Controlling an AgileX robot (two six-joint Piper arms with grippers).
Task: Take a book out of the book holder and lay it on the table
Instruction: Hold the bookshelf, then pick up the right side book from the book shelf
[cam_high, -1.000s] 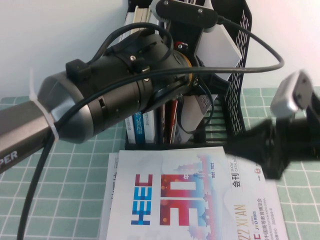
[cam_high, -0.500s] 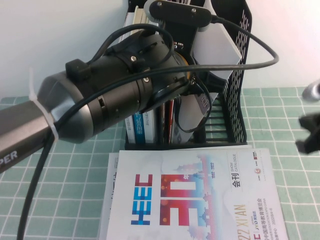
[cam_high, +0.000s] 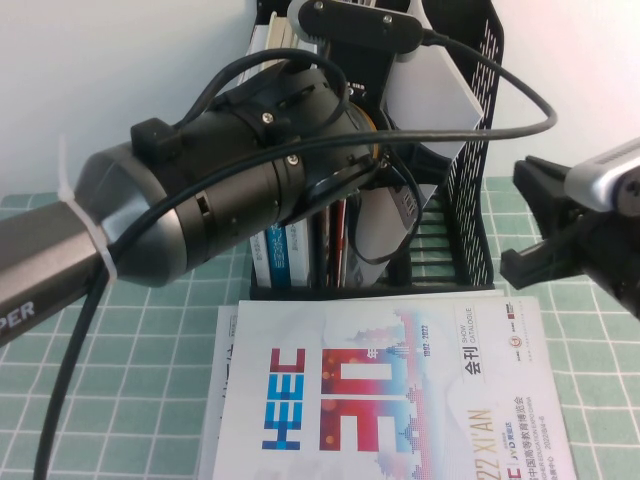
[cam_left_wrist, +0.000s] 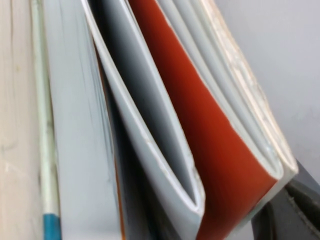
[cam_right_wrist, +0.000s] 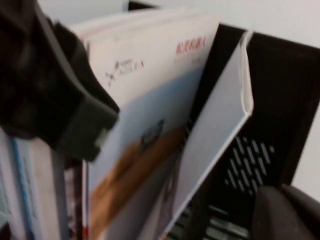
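The book (cam_right_wrist: 150, 125), white with a sandy-brown band, a small dark vehicle and red title characters, stands upright in the black book holder (cam_high: 470, 200), whose perforated wall shows in the right wrist view (cam_right_wrist: 250, 160). My left arm (cam_high: 250, 190) reaches into the holder's top, and its gripper is hidden behind the wrist. In the left wrist view one dark finger (cam_left_wrist: 295, 210) sits beside a red-covered book (cam_left_wrist: 200, 130) and white book edges. My right gripper (cam_high: 527, 225) is open and empty, just right of the holder above the table (cam_high: 150, 340).
A white magazine with blue "HEEC" and red "30" (cam_high: 380, 390) lies flat on the table in front of the holder. A thin pale book (cam_right_wrist: 215, 125) leans against the holder's right side. Black cables (cam_high: 500, 110) loop over the holder.
My right gripper swung out to the right edge of the view, then came back and now sits beside the holder's right side. The left arm has not moved.
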